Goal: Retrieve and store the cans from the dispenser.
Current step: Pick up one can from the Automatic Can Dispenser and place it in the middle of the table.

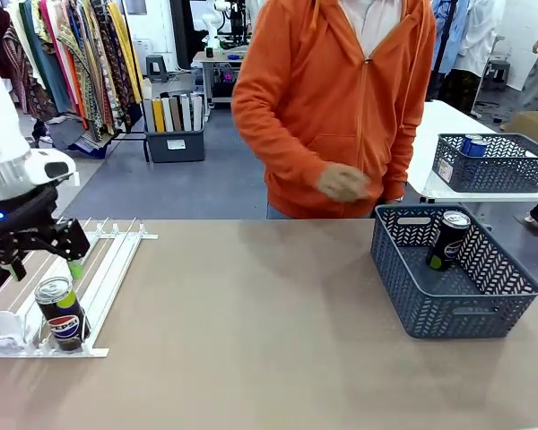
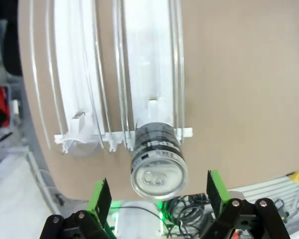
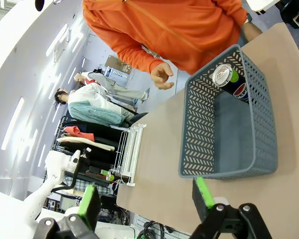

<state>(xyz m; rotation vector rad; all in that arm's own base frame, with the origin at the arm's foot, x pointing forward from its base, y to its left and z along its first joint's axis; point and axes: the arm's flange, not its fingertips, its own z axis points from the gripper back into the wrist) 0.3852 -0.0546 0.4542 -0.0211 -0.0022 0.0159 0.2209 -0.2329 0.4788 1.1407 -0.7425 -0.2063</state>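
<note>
Front view: can [image 1: 61, 313] upright in dispenser [image 1: 110, 266]

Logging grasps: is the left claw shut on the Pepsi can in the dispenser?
No: the left wrist view shows the left claw open, with clear gaps between it and the Pepsi can in the dispenser.

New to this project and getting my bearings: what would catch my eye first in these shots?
A person in an orange hoodie stands across the table. Near left, a black Pepsi can sits at the stopper end of the white dispenser, the open left hand facing it. At right, another can leans in a grey basket.
</note>
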